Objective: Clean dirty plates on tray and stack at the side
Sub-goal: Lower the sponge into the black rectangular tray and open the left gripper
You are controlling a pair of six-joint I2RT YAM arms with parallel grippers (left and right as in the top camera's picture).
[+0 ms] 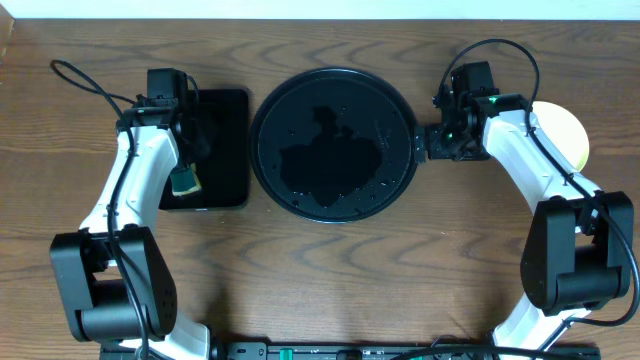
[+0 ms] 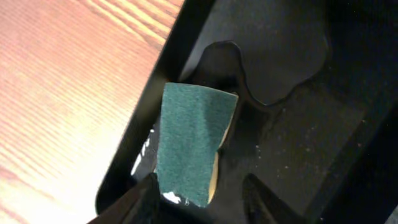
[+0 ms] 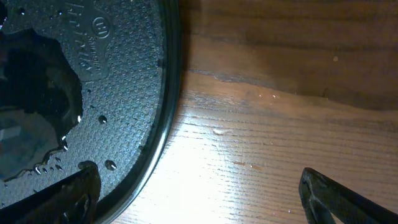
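Your left claw [image 2: 200,182] and right claw [image 3: 199,186] are spread, as the job looks done: sponge [image 2: 189,140] in its small tray [image 2: 298,143], no plates on the big tray [image 3: 124,74].

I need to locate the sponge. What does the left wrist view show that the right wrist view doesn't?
Only the left wrist view: the green-faced sponge in the rectangular tray, next to a puddle, between the spread jaws of the left gripper. Only the right wrist view: the rim and wet, textured floor of the round tray, with the right gripper open over bare wood. Both: the wooden table, water on a black tray, and jaws set apart.
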